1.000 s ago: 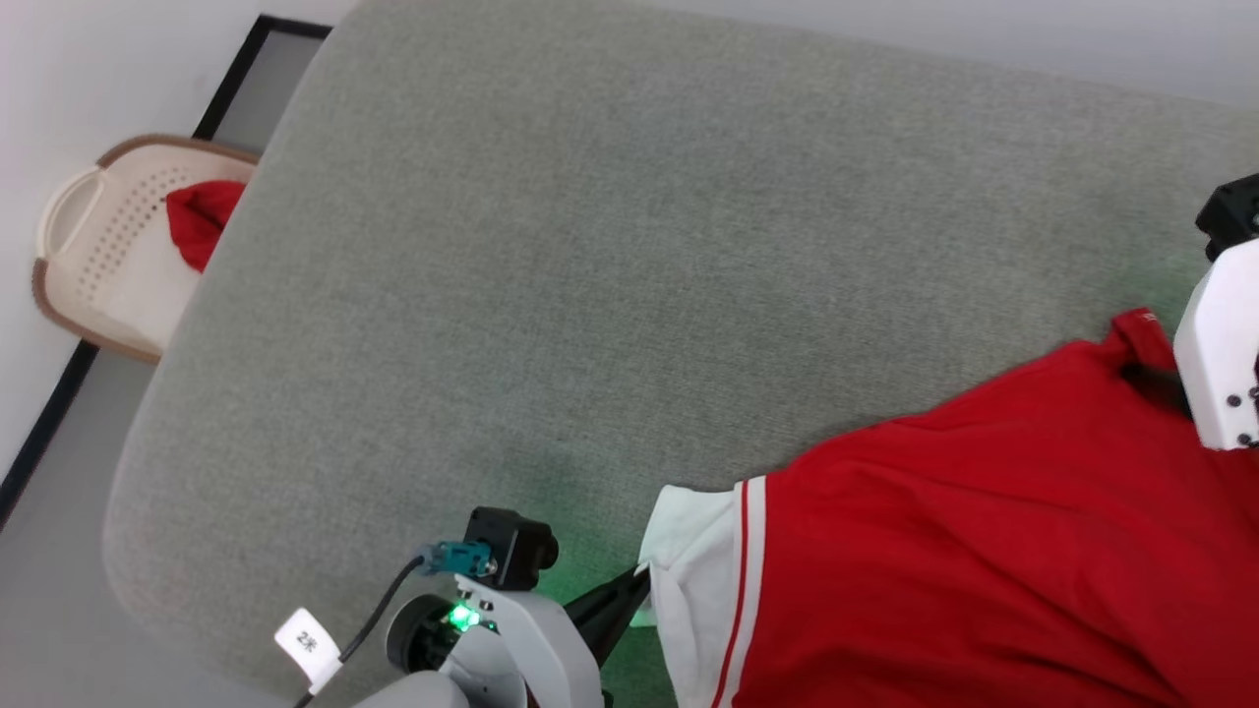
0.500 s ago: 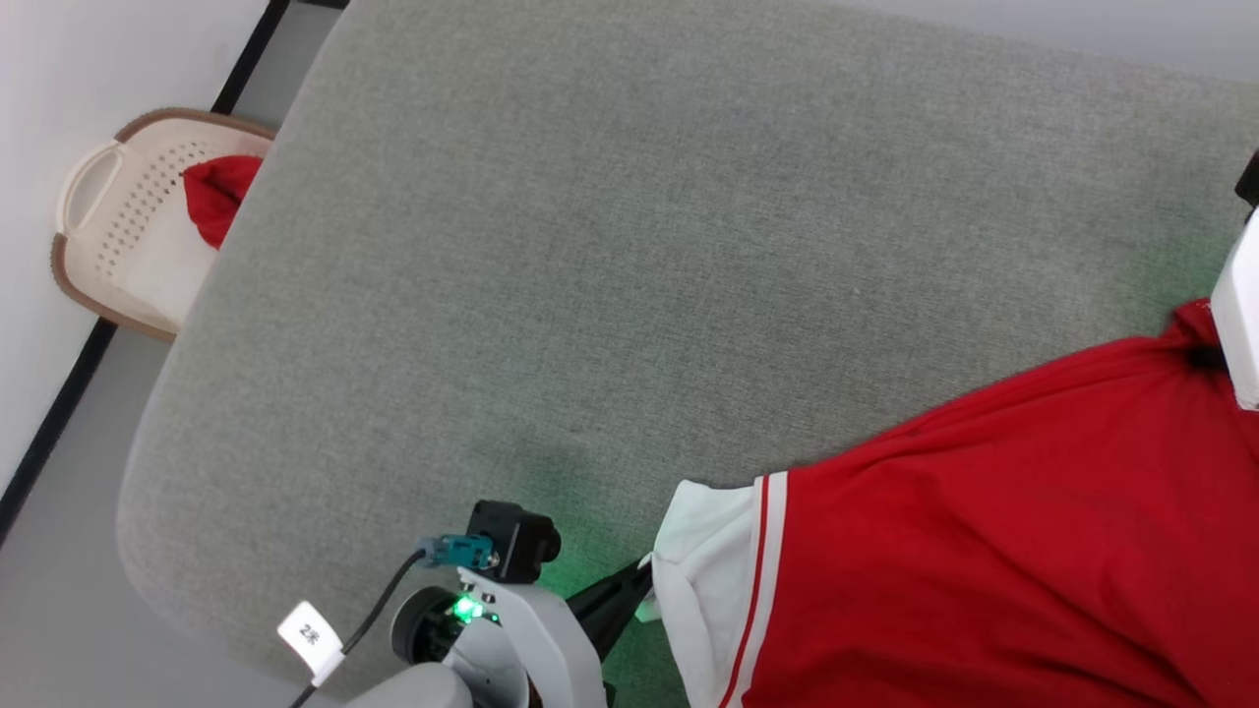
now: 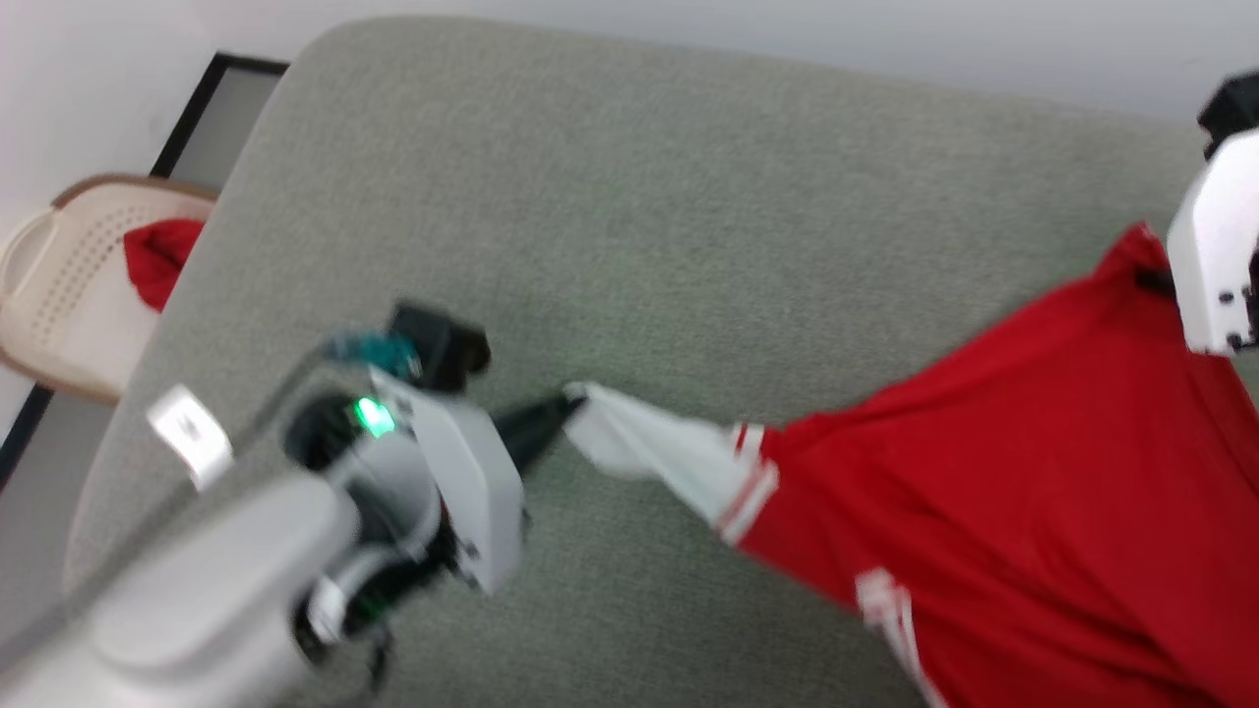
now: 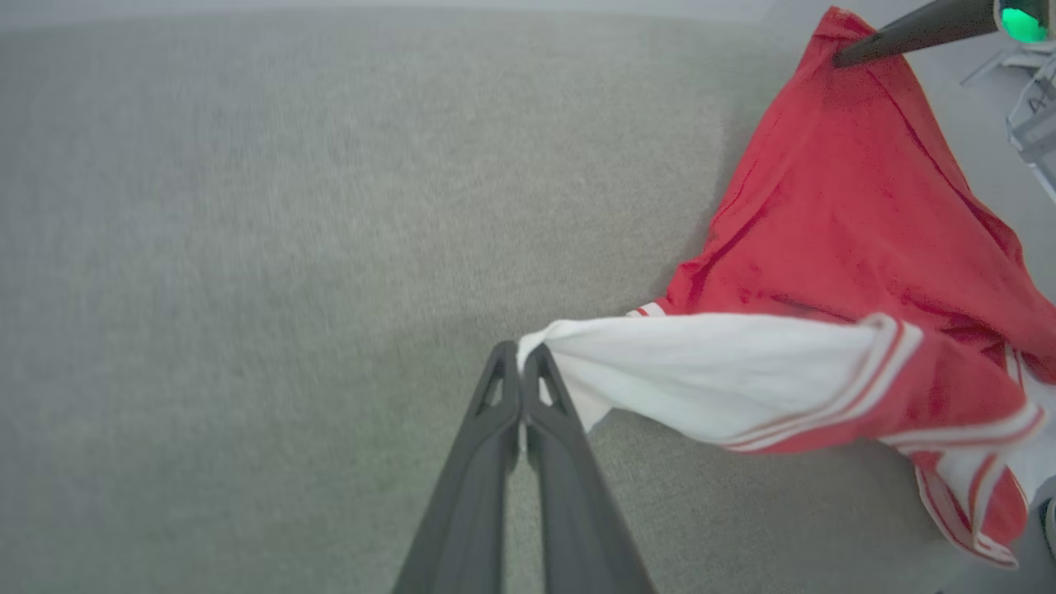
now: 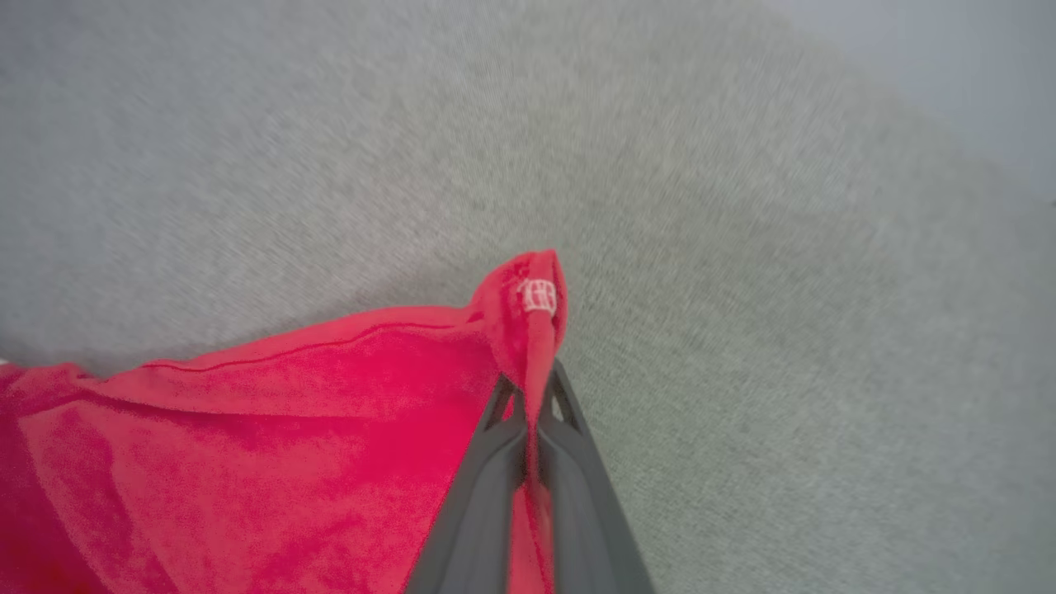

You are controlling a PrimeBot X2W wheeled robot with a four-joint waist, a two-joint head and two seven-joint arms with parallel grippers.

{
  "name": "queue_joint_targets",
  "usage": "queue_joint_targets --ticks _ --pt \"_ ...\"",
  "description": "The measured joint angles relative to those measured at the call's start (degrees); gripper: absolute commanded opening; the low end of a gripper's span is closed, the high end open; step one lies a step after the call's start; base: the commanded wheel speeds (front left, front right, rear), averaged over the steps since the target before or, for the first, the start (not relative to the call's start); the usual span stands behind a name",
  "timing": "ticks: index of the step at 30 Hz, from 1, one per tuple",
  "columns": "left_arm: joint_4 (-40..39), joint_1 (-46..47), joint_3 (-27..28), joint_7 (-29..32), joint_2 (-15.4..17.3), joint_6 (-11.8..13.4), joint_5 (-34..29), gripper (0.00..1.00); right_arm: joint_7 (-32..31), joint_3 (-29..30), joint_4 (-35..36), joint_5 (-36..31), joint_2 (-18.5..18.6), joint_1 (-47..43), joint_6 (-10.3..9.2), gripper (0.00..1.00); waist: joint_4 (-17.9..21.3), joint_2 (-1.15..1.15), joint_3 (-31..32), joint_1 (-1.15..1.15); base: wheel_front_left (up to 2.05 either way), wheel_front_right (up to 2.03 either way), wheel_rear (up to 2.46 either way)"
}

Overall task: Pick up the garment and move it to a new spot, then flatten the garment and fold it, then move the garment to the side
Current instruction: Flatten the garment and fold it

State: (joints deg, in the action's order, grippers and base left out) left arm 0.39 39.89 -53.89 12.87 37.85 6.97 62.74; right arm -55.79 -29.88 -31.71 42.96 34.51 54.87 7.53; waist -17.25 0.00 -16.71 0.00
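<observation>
1. Head view. A second ago my left jaws sat low at the near edge. They have now swung up and out over the grey bench. They are pressed together on the tip of the white sleeve, which is drawn into a taut point rather than lying flat. The shirt stretches between my two arms, over the right part of the bench. My right jaws show as a dark finger at the shirt's far red corner. The picture is blurred and shifted, so my head moved too. The basket with the red cloth stands well apart, off the bench's left edge.

2. Left wrist view. My left jaws pinch the very tip of the sleeve, which hangs clear of the bench. The red body runs up to my other arm's dark finger.

3. Right wrist view. My right jaws are closed on a fold of the red corner, with cloth between them.

4. I judge the carry to the new spot is under way. Flattening comes next, and keeping this tension should help. The grip on the sleeve tip is thin and may slip.
</observation>
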Motion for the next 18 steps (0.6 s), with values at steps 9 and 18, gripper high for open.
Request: queue_joint_targets --ticks 9,18 --pt "1.7 18.4 3.4 12.3 5.3 -3.4 -2.0 0.0 7.7 -0.9 2.6 -2.1 -2.5 8.1 0.0 0.0 4.6 0.0 3.9 0.0 0.0 0.0 0.0" --pt "15.9 34.0 4.7 16.8 3.6 -9.1 -5.1 0.0 19.3 -4.0 -0.1 -5.6 -4.1 16.9 0.0 0.0 9.9 0.0 7.0 0.0 0.0 0.0 0.0"
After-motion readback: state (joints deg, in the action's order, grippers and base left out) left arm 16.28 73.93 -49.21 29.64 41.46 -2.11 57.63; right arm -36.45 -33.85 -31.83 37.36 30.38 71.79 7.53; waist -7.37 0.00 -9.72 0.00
